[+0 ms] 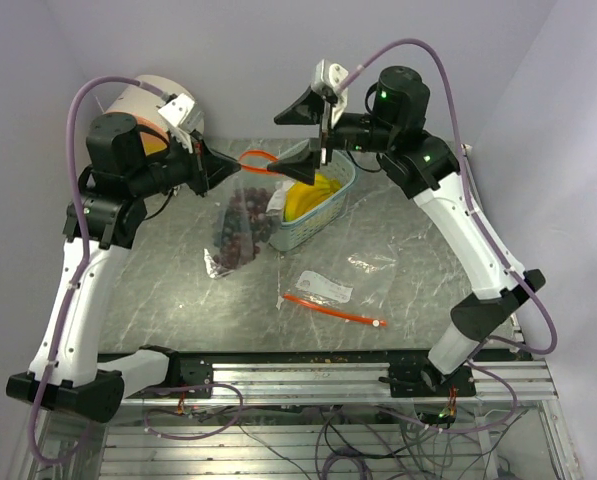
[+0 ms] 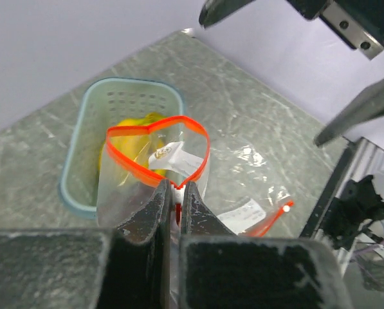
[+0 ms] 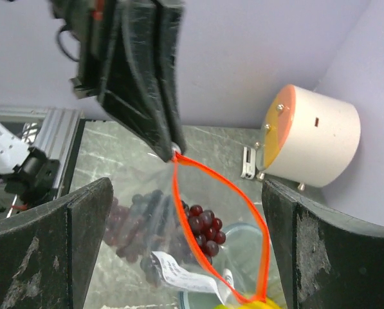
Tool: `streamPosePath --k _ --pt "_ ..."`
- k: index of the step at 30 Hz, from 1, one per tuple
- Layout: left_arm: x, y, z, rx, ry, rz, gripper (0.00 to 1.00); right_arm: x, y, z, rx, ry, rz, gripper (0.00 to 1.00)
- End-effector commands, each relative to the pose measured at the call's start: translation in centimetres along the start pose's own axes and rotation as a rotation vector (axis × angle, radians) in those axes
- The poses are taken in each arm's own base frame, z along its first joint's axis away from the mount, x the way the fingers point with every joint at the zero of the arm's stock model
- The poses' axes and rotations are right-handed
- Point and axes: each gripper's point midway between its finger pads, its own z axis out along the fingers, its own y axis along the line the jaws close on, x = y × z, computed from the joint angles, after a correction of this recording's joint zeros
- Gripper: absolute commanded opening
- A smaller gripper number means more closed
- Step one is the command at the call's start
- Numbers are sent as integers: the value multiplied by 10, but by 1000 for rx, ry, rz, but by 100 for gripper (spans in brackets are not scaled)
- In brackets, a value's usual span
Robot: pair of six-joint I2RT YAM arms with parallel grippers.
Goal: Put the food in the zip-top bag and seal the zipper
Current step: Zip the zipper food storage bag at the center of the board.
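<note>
My left gripper point(image 1: 221, 166) is shut on the end of the orange zipper of a clear zip-top bag point(image 1: 240, 225) and holds it hanging with its mouth open. Dark red and blue-black grapes point(image 3: 201, 228) lie inside the bag. Yellow bananas point(image 1: 315, 193) lie in the teal basket point(image 1: 330, 218) right behind the bag. My right gripper point(image 1: 294, 140) is open and empty above the bag mouth and basket. In the left wrist view the gripper point(image 2: 175, 190) pinches the zipper, and the bananas point(image 2: 132, 125) show through the bag. In the right wrist view the gripper point(image 3: 185, 209) straddles the open bag mouth.
A second flat zip-top bag point(image 1: 330, 292) with an orange zipper and white label lies on the table in front of the basket. A white cylinder with an orange face point(image 1: 150, 100) stands at the back left. Pale lavender-grey walls close in behind.
</note>
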Motion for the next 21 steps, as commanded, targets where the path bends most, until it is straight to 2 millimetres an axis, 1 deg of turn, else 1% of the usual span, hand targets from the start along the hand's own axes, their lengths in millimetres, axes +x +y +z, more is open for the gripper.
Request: streamPosePath --k 1,3,5,7,10,12,14,16,21 --pt "-43 -44 -1 234 -137 64 7 14 21 -1 -117 -7 -59 100" --pt "-41 -49 0 270 -136 47 7 20 25 -1 -136 -7 -52 100" --pt "-36 -51 2 294 -130 29 7 21 31 0 -176 -18 -47 100" --pt "-34 -53 3 316 -129 17 7 27 34 5 -217 -27 -22 100" --pt "-33 -54 3 326 -125 9 7 37 30 16 -232 -41 5 98" --pt "-31 -55 2 323 -121 7 7 39 23 22 -231 -53 3 97" --pt "-31 -58 -1 327 -121 7 7 38 21 27 -247 -64 -1 97" --pt "-34 -63 -4 347 -126 10 7 36 22 30 -287 -83 3 97" --pt "-45 -76 -13 401 -149 26 7 29 39 28 -451 -149 65 96"
